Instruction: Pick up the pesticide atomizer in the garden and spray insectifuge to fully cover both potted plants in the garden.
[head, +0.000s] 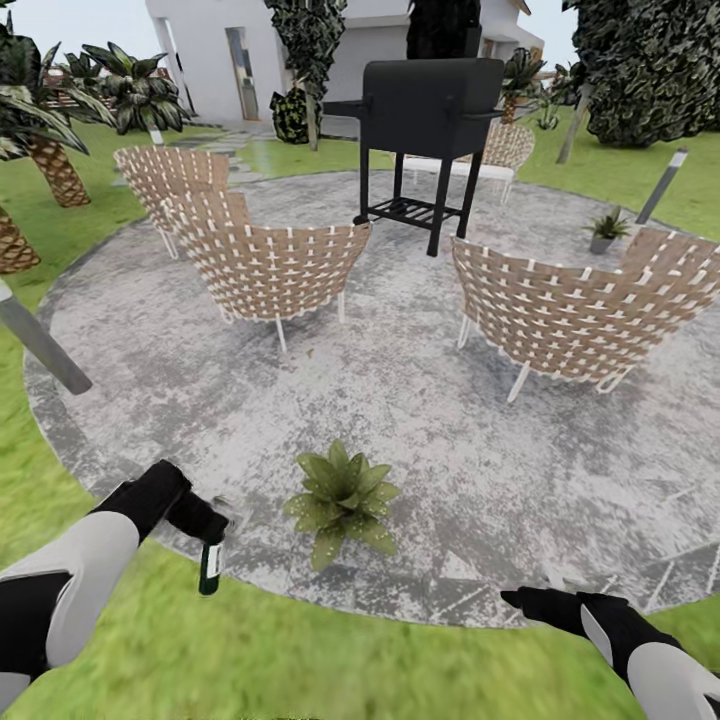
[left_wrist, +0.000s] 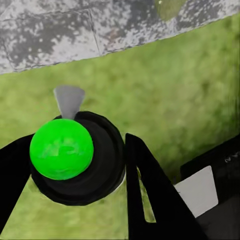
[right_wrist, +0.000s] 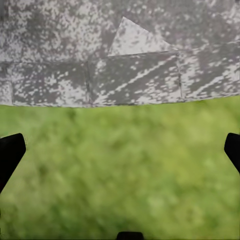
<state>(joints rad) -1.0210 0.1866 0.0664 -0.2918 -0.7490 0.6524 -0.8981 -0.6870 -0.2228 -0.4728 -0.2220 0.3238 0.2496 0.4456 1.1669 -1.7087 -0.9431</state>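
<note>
My left gripper (head: 212, 532) is shut on the pesticide atomizer (head: 210, 566), which hangs over the grass just off the patio's near edge. In the left wrist view the atomizer's dark head (left_wrist: 95, 165) carries a green dot, and its grey nozzle (left_wrist: 69, 100) points toward the paving between my black fingers (left_wrist: 150, 195). One potted plant (head: 341, 499) stands on the patio rim, right of the atomizer. The other potted plant (head: 605, 230) sits far back on the right. My right gripper (head: 517, 598) is open and holds nothing over the grass (right_wrist: 120, 165).
Wicker chairs (head: 268, 270) (head: 580, 310) and a black grill (head: 425, 120) stand on the round grey patio (head: 400, 400). Grey bollard lamps (head: 40, 345) (head: 662, 185) lean at both sides. Palms (head: 50, 150) stand on the lawn at left, with a white house behind.
</note>
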